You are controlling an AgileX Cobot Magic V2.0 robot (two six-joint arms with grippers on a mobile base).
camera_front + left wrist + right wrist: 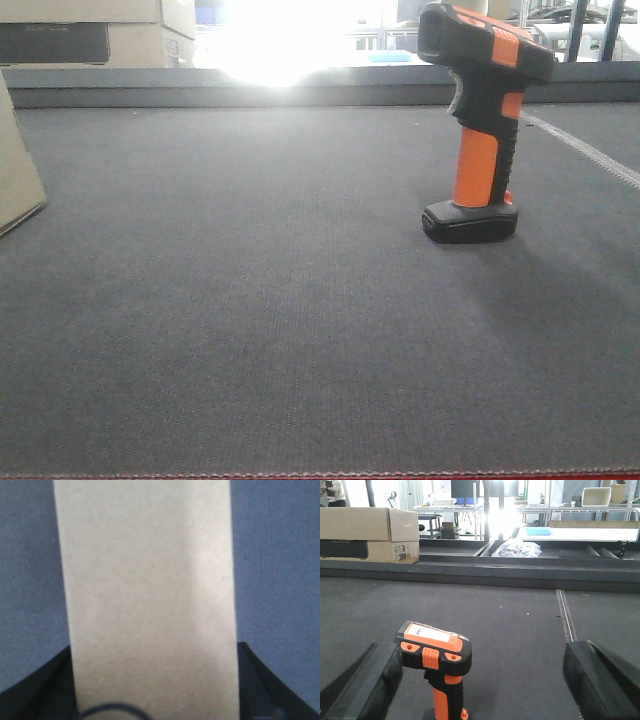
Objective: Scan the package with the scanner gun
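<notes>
Cardboard at the left edge of the front view is one corner of the package [16,175], plain and tan, resting on the dark grey bench [250,320]. From the left wrist camera the package [150,595] fills the middle of the picture. The left gripper [155,690] has its black fingers [35,685] spread to the full width of the box, one on either side, so the box lies squarely between them. Whether they press on its sides or only flank it cannot be told.

Beyond the far left of the bench stands a cardboard box with a dark panel [367,535].

Farther right, and well apart from the package, the scanner gun [482,120] stands upright on its flat black foot, orange handle vertical, head pointing left. In the right wrist view the scanner gun [436,652] sits between the right gripper's [482,680] fingers [600,680], which are held wide apart. It is far closer to the finger on the left of the picture than to the other. Its head overlaps that finger's edge in the picture, and contact cannot be judged. A wide stretch of bare bench separates it from the other finger.

A pale stitched seam [566,615] runs along the bench on the right. Beyond the far edge lie a crumpled plastic bag [516,549] and a blue tray [538,530].
</notes>
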